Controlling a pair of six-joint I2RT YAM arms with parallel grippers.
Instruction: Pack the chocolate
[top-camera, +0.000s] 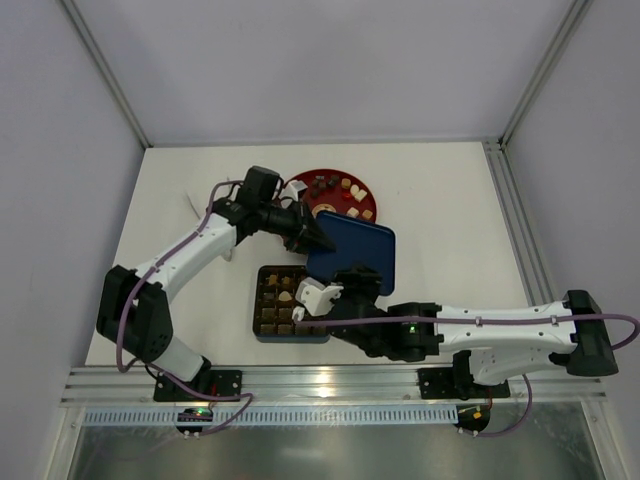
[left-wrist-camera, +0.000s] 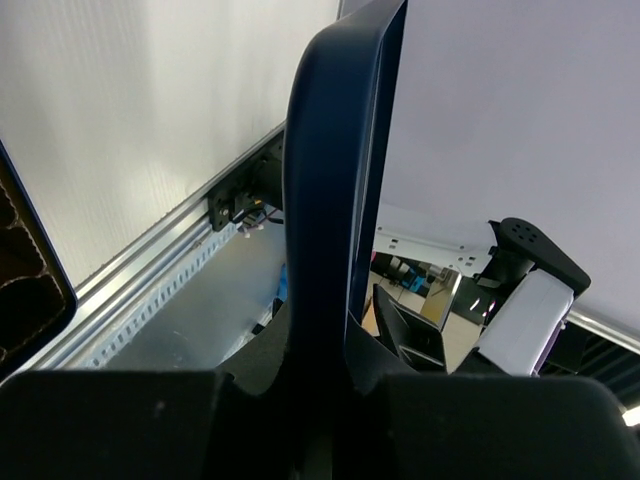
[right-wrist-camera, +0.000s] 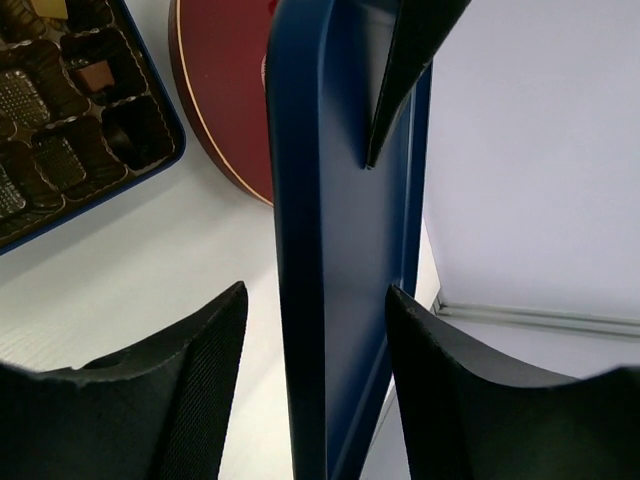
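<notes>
Chocolate (top-camera: 340, 190) lies on a red plate (top-camera: 318, 177), and a few more pieces lie in a dark blue box (top-camera: 262, 330). My left gripper (top-camera: 312, 238) is shut on the far left edge of the dark blue lid (top-camera: 355, 248) and holds it raised and tilted. In the left wrist view the lid (left-wrist-camera: 330, 180) stands edge-on in the shut jaws of the left gripper (left-wrist-camera: 320, 370). My right gripper (top-camera: 350, 277) is at the lid's near edge. In the right wrist view the lid (right-wrist-camera: 340, 250) stands between the open right gripper (right-wrist-camera: 315, 310), with a gap at the left finger.
The box (right-wrist-camera: 150, 165) with its chocolate (right-wrist-camera: 60, 120) lies left of the lid, and the red plate (right-wrist-camera: 225, 110) is just behind it. An aluminium rail (top-camera: 330, 380) runs along the table's near edge. Grey walls close in the back and both sides.
</notes>
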